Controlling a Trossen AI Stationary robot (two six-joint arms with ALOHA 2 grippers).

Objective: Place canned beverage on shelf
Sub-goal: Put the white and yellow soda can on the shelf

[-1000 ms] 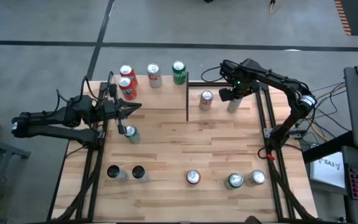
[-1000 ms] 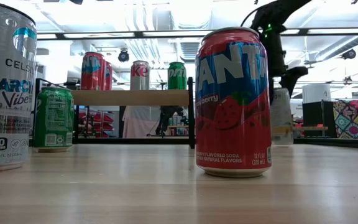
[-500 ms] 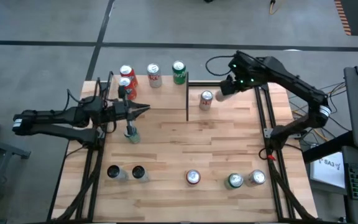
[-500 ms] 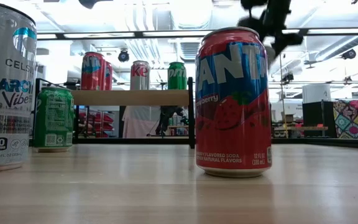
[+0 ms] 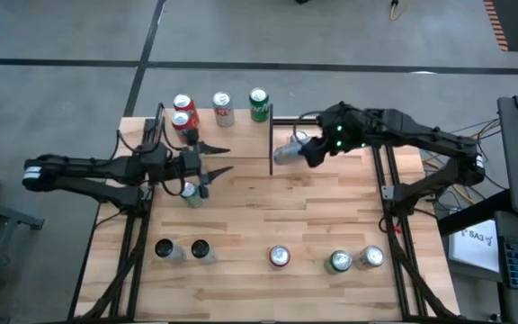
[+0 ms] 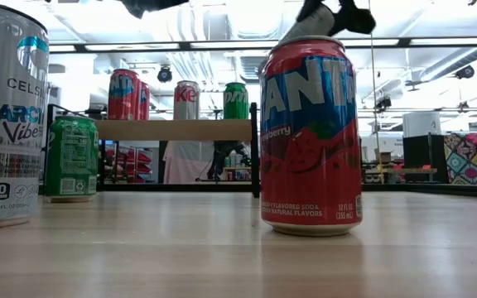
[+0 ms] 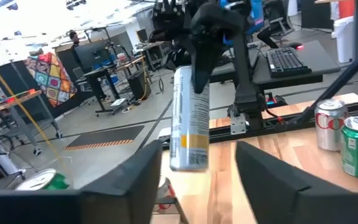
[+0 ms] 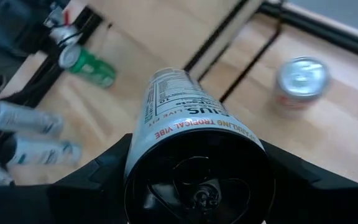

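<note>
A slim white can [image 5: 286, 154] hangs in the air right of the shelf, my right gripper [image 5: 308, 151] shut on it. The same can [image 7: 188, 121] shows in the left wrist view. The shelf [image 5: 241, 135] stands at the table's far left and carries two red cans [image 5: 183, 115], a white-and-red one [image 5: 223, 108] and a green one [image 5: 258, 104]. My left gripper [image 5: 223, 160] is open over the shelf and points at the held can, with a gap between them. A green can [image 5: 190, 193] stands on the table below the left arm. My right gripper pinches the slim can's end nearest the wrist [image 8: 166, 155] between its two fingers [image 8: 98, 177], one on each side of the can. The fingers slant down toward the table's left, along the can. The can sticks out past them, tilted and lifted clear.
A silver can [image 8: 302, 78] stands on the table just beyond the held one. Near the front edge stand two dark-topped cans [image 5: 182, 249], a red-topped can [image 5: 280, 257] and a pair at the right [image 5: 355, 260]. A black post [image 5: 271, 139] marks the shelf's right end.
My right gripper has carried the slim can up and toward the table's left, tipping it from upright to slanting, its free end toward my left gripper. My left gripper has gone toward the right along the shelf and has opened.
</note>
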